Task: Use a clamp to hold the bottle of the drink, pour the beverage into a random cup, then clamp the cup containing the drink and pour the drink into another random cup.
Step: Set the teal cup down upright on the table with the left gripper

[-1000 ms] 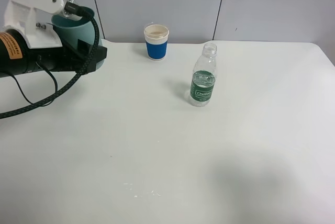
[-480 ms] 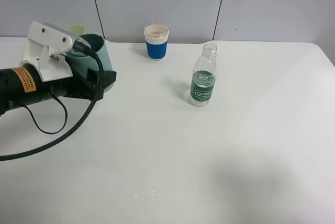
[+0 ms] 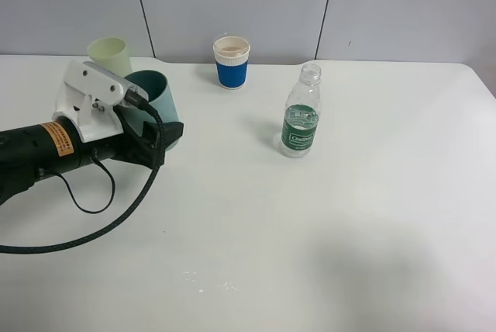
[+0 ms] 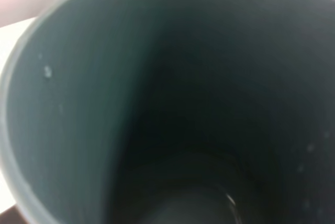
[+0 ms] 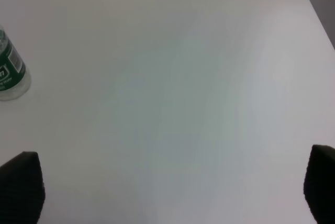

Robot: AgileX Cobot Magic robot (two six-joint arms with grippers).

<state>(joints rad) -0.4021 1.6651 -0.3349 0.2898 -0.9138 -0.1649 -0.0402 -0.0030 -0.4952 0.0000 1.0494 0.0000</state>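
Since a moment ago, the left arm has swung away from the back wall and toward the middle of the white table (image 3: 325, 254), carrying the teal tumbler (image 3: 157, 99) with it, so the pale yellow-green cup (image 3: 108, 54) that was hidden is in plain sight behind it. Nothing else has moved.

The table is the biggest thing. The left arm lies low over it, coming in from the left edge, with a black cable looping down beside it. The left gripper (image 3: 159, 132) is pinching the teal tumbler, its jaws pressed tight on it. The tumbler leans a little, with its mouth toward the back wall. The left wrist view looks straight down into the tumbler (image 4: 157, 103), which is dark green inside, and a small glint shows at the bottom.

The clear bottle (image 3: 301, 115) with the green label stands upright, well to the right of the tumbler, with no cap on it. The blue paper cup (image 3: 232, 61) stands near the back wall, between the tumbler and the bottle. The pale yellow-green cup stands just behind the tumbler.

The right gripper (image 5: 172, 192) is spread wide over bare table, holding nothing. Only its two dark fingertips (image 5: 21, 187) show, and the bottle (image 5: 10, 72) stands well apart from them.
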